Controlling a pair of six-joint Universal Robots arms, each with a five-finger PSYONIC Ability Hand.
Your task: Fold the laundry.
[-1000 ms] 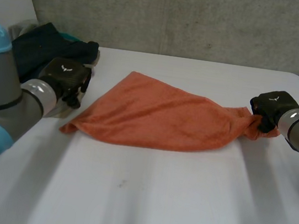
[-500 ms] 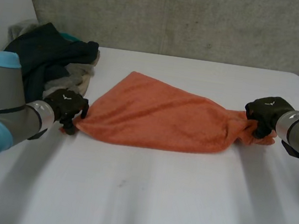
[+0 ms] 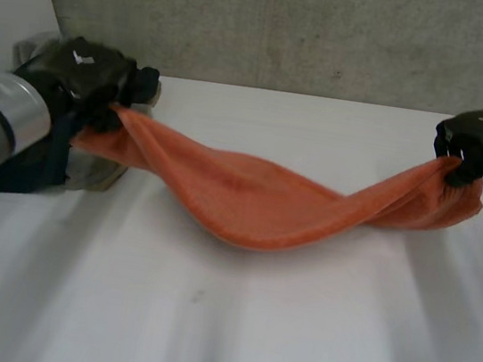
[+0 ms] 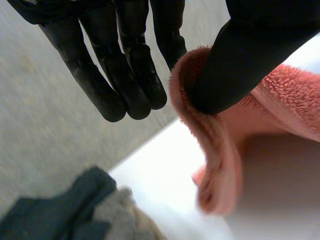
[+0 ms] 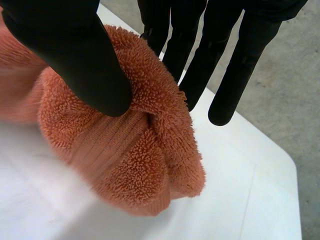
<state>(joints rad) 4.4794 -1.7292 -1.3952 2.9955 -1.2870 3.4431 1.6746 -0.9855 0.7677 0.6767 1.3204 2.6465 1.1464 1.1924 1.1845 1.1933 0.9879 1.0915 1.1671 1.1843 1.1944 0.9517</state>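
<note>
Since a second before, the orange towel point(image 3: 264, 211) had gone from lying flat on the tabletop point(image 3: 228, 341) to hanging as a twisted band between the two hands, which had both risen and drawn apart. Its middle sagged lowest near the tabletop's centre, and whether it touched the surface there could not be told. The left hand point(image 3: 84, 73) was raised at the far left, over a pile of dark clothes point(image 3: 148, 80), and had hold of one end of the towel. In the left wrist view its thumb point(image 4: 250, 50) pressed the towel's rolled edge against the nearest finger, while the other fingers point(image 4: 125, 85) stretched out straight beside it. The right hand point(image 3: 480, 134) was raised by the tabletop's far right corner and held the other end, with a loose lobe of towel drooping below it. In the right wrist view its thumb point(image 5: 75, 50) pinned the bunched terry against the straight fingers point(image 5: 200, 60) behind it. The left arm reached in low from the left side and the right arm came in at the right edge. The near half of the tabletop lay bare, and its far edge met a concrete wall point(image 3: 290, 26).
</note>
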